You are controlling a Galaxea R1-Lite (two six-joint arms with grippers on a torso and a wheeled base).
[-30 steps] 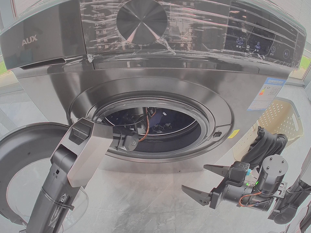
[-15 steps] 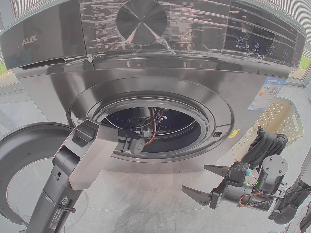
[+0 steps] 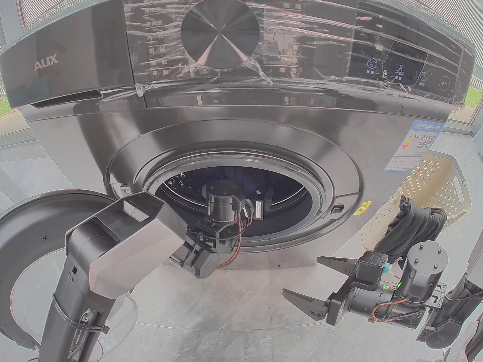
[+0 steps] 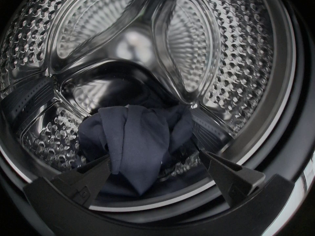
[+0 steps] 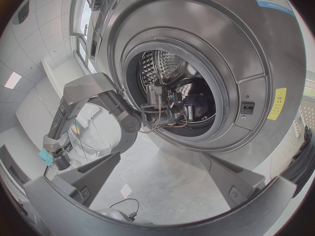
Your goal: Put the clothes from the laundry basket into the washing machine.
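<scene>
Navy garment lay half-shadowed in drum; left gripper fingers spread empty before it, right gripper likewise open, laundry basket partly hidden.

I've got the black two-fingered left gripper spread wide, nothing between its jaws — silver-grey left forearm angled up behind them. The black right gripper gapes too, jaws empty.

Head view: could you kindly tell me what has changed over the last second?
The left tool, open, drew back toward the mouth of the steel washing-machine drum, where the dark navy cloth lies inside. The right tool stayed open above the floor, and the black garment stayed draped on the cream perforated laundry basket.
</scene>
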